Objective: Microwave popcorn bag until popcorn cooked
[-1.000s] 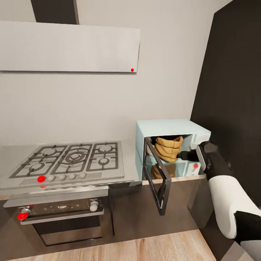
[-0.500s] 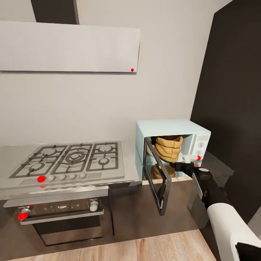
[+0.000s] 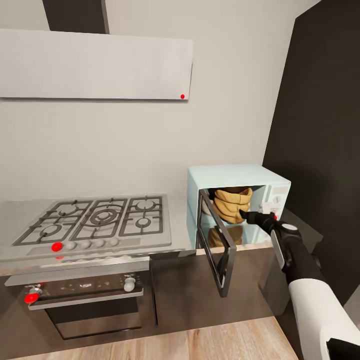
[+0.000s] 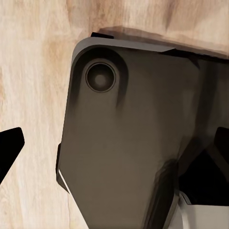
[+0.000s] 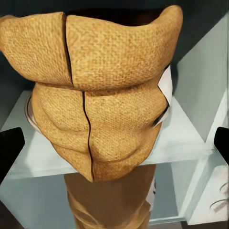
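Note:
The pale mint-blue microwave [image 3: 227,176] stands on the countertop [image 3: 178,216] with its black glass door [image 3: 217,243] swung open. The tan popcorn bag [image 3: 232,203] sits inside on the glass shelf, its thick rim uppermost. My right gripper [image 3: 246,215] hovers open at the cavity mouth, just right of the bag and apart from it. In the right wrist view the popcorn bag [image 5: 102,100] is centred between the spread fingertips [image 5: 9,148], a white label at its side. My left gripper [image 4: 114,148] is open over the robot's dark base and holds nothing.
A grey gas hob [image 3: 95,220] lies left of the microwave, above a dark oven [image 3: 85,300] with knobs. A tall dark cabinet [image 3: 320,125] stands close on the right. A range hood [image 3: 95,65] hangs above. The floor [image 3: 200,340] is wood.
My right arm dropped and drew back from the microwave's right side, then rose again toward the bag. The bag stayed inside the microwave and the door stayed open.

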You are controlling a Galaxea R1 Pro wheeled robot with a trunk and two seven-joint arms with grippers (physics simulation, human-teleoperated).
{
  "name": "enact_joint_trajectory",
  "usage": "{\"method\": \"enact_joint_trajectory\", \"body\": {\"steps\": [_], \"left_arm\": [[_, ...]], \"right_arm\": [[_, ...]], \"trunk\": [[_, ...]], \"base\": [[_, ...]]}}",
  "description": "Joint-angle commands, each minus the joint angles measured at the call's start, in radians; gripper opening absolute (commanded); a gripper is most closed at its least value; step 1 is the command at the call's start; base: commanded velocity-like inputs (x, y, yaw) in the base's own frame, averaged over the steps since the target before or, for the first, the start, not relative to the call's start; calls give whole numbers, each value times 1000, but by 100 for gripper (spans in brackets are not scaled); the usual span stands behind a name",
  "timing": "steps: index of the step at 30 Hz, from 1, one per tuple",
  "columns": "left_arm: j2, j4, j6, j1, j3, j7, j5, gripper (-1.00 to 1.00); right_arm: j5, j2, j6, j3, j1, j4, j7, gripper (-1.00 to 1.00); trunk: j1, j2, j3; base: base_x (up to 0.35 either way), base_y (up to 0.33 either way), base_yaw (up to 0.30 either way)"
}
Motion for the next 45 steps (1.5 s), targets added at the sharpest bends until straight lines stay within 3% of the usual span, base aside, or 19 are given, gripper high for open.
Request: {"method": "enact_joint_trajectory", "body": {"steps": [1, 20, 22, 27, 45], "left_arm": [[0, -1, -2, 0, 1, 1, 5, 100], [0, -1, 0, 0, 1, 1, 5, 100], [0, -1, 0, 0, 1, 1, 5, 100], [0, -1, 0, 0, 1, 1, 5, 100], [0, -1, 0, 0, 1, 1, 5, 100]], "right_arm": [[11, 1, 5, -4, -1, -5, 9, 100], [7, 4, 6, -2, -1, 3, 20, 100], [8, 3, 4, -1, -1, 6, 39, 100], [13, -7, -8, -3, -1, 18, 203, 100], [19, -3, -10, -2, -1, 44, 218, 100]], "trunk": [[0, -1, -1], [0, -1, -1], [0, -1, -1], [0, -1, -1], [0, -1, -1]], "base": [[0, 0, 0], [82, 0, 0], [196, 0, 0], [180, 0, 0], [148, 0, 0]]}}
